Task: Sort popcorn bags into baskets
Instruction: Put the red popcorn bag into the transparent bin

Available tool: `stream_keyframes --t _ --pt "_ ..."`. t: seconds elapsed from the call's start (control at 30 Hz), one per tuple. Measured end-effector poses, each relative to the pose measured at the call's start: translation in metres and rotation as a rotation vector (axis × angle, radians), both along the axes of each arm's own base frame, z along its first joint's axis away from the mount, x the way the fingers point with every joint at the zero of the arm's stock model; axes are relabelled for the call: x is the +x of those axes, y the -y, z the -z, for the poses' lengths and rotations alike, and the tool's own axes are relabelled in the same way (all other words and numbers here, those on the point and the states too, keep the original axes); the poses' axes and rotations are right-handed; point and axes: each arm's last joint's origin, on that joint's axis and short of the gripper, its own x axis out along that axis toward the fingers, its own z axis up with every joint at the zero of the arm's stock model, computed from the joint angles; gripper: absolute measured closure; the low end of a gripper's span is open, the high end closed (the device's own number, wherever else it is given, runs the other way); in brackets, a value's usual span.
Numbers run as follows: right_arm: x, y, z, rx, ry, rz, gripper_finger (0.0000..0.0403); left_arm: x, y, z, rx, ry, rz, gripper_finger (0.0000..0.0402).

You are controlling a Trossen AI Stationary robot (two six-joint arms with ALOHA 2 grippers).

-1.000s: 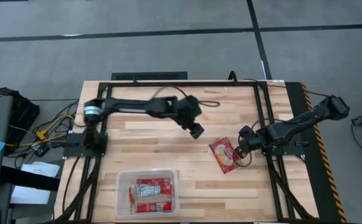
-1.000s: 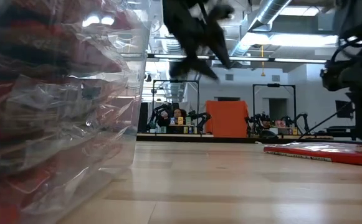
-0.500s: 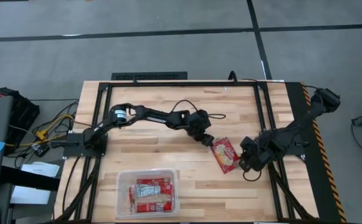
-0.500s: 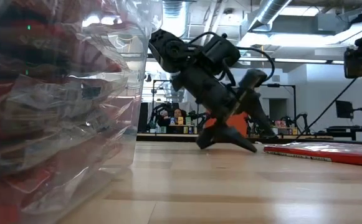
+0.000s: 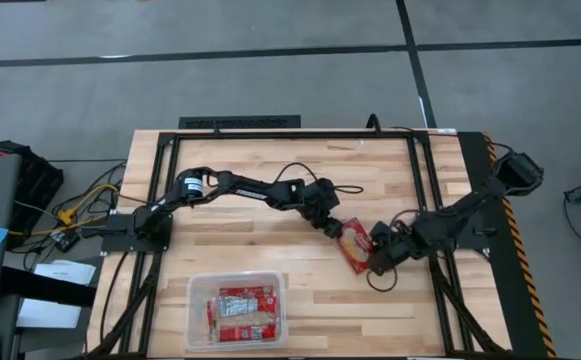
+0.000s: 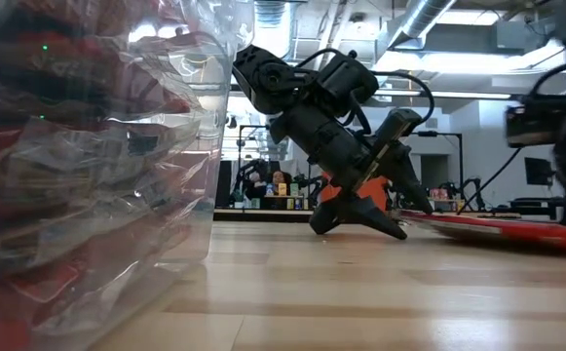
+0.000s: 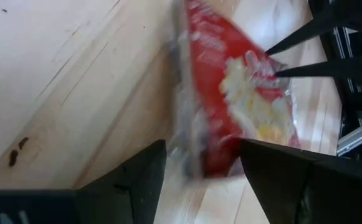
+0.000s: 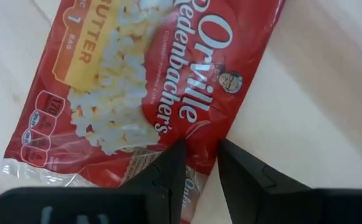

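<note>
One red popcorn bag [image 5: 356, 243] with a cream popcorn picture lies on the wooden table right of centre. In the low view [image 6: 487, 226] it sits slanted rather than flat. My left gripper [image 5: 335, 228] is open at the table top, its fingers on either side of the bag's far-left end [image 7: 199, 134]. My right gripper [image 5: 375, 262] is part open at the bag's near-right edge. The clear tub [image 5: 236, 310] stands at the near edge with several red bags [image 5: 242, 303] inside. My left gripper stands astride the bag's end [image 7: 199, 134], slanting down from the table's left; whether its fingers [image 7: 137, 180] touch the bag, I cannot tell. My right gripper is at the bag's sealed long edge [image 8: 196, 134] with its two fingers [image 8: 168, 171] apart, coming low from the table's right. The bag sits slanted, not flat on the table.
A black cable loop [image 5: 310, 170] lies on the table behind the left arm. The black metal frame rails [image 5: 425, 170] run along the table's sides. The tub's wall [image 6: 88, 175] fills the left of the low view. Bare wood lies between tub and bag.
My left gripper has come down from above the table and gone right, to the bag's far-left end. My right gripper has gone toward the near edge, then left, up to the bag's edge. The bag, flat before, now sits slanted and slightly shifted left.
</note>
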Motion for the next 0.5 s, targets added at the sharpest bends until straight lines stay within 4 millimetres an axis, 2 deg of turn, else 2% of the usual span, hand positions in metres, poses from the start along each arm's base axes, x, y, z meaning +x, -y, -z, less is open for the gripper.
stream_keyframes --t 0.17,0.3,0.4,0.5 --pt "0.018 0.013 0.002 -0.014 0.051 -0.029 0.0285 0.000 -0.001 0.000 -0.003 0.006 -0.002 0.0197" --pt "0.023 0.022 0.002 -0.013 0.059 -0.007 0.0285 0.000 -0.001 0.000 -0.009 0.007 0.009 0.0205" --pt "0.022 0.024 0.001 -0.019 0.056 -0.011 0.0285 0.000 -0.001 0.000 -0.030 0.008 0.020 0.0236" --pt "0.020 0.024 -0.003 -0.026 0.069 -0.025 0.0285 0.000 -0.001 0.000 -0.039 0.008 0.025 0.0298"
